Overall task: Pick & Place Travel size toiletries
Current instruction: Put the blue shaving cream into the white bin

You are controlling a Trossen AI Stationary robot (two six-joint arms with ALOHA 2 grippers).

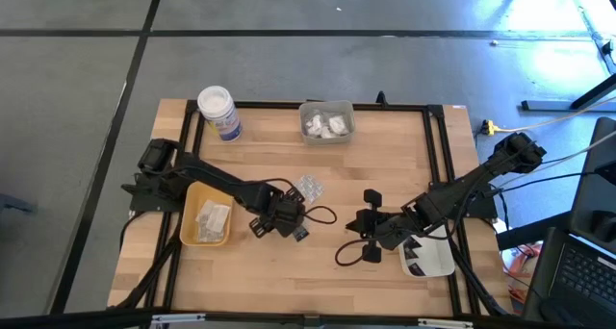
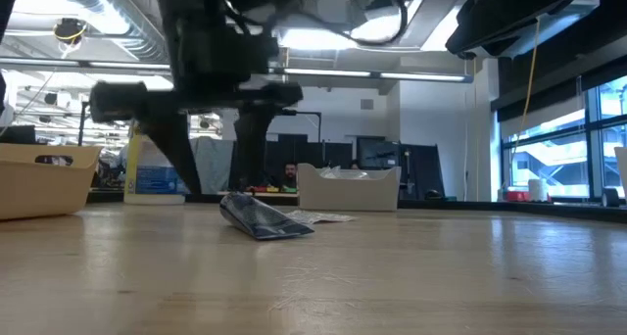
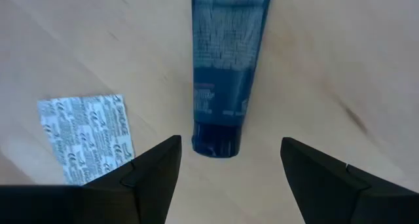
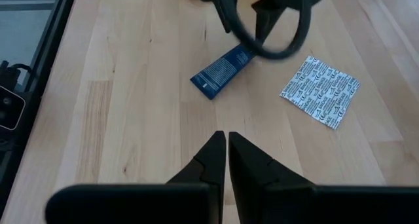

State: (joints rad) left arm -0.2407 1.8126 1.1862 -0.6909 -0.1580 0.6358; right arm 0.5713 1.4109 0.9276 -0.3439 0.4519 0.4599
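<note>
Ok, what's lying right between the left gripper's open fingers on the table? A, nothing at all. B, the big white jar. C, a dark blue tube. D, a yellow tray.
C: the left wrist view shows the left gripper open, with the dark blue tube lying on the wood, its end in the gap between the fingers, and a flat printed sachet off to one side.

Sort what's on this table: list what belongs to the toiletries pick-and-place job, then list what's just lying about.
Job:
- dark blue tube, lying under the open left pincer
- flat printed sachet beside the tube
- white packets in the yellow tray
- white packets in the clear tray
- dark items in the white tray

Lying about:
- big white jar
- right pincer, shut, idle
</note>
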